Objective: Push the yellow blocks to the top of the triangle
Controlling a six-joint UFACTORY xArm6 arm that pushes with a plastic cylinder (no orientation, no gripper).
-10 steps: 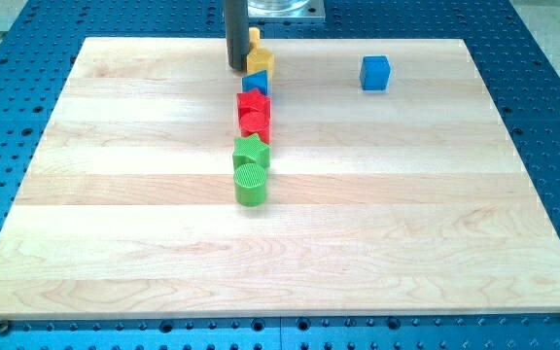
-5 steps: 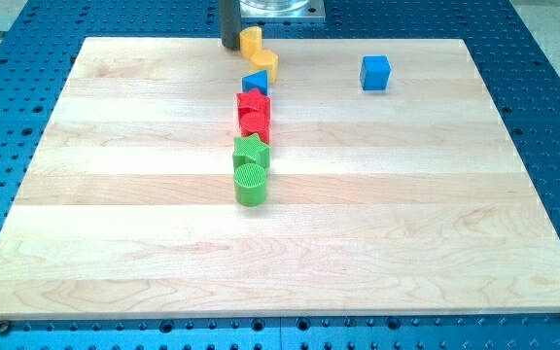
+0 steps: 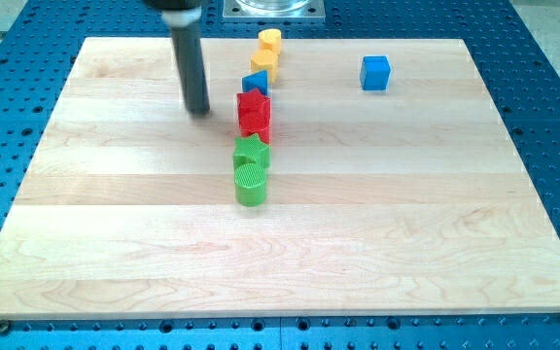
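Two yellow blocks stand at the view's top centre: one (image 3: 269, 40) at the board's top edge, the other (image 3: 264, 61) just below it. The blue triangle (image 3: 255, 83) lies right below them, touching the lower yellow block. My tip (image 3: 198, 110) is on the board to the left of the triangle and the red blocks, apart from all blocks.
Two red blocks (image 3: 254, 112) stand in a column under the triangle. A green star (image 3: 251, 151) and a green cylinder (image 3: 251, 182) follow below. A blue cube (image 3: 375, 72) sits alone at the upper right. The wooden board (image 3: 86, 243) lies on a blue perforated table.
My tip has moved from the top edge beside the yellow blocks down and to the left. The upper yellow block has shifted to the right and now stands above the other.
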